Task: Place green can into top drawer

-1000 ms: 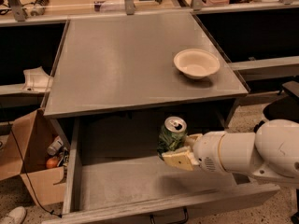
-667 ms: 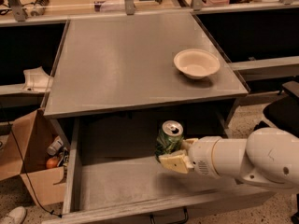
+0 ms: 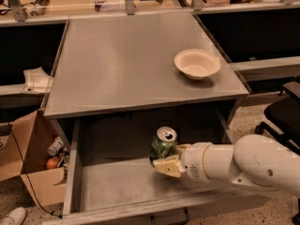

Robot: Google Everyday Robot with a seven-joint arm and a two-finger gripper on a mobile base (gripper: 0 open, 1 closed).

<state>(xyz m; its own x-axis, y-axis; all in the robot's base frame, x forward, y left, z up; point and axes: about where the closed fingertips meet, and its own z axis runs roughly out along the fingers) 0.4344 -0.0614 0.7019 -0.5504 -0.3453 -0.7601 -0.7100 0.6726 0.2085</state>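
The green can (image 3: 163,144), with a silver top and pull tab, is upright over the middle of the open top drawer (image 3: 117,182). My gripper (image 3: 165,159) reaches in from the right on a white arm and is shut on the can's lower half, one pale finger (image 3: 168,167) in front. The can's base is hidden by the finger, so I cannot tell whether it touches the drawer floor. The drawer is pulled out below the grey tabletop (image 3: 131,64), its dark handle (image 3: 168,218) at the bottom edge.
A cream bowl (image 3: 197,63) sits on the tabletop at the right. An open cardboard box (image 3: 33,158) with small items stands on the floor at the left. A black chair (image 3: 283,114) is at the right. Shelves run behind the table.
The gripper and the can have moved left and a little lower inside the drawer. The bowl and drawer have not moved.
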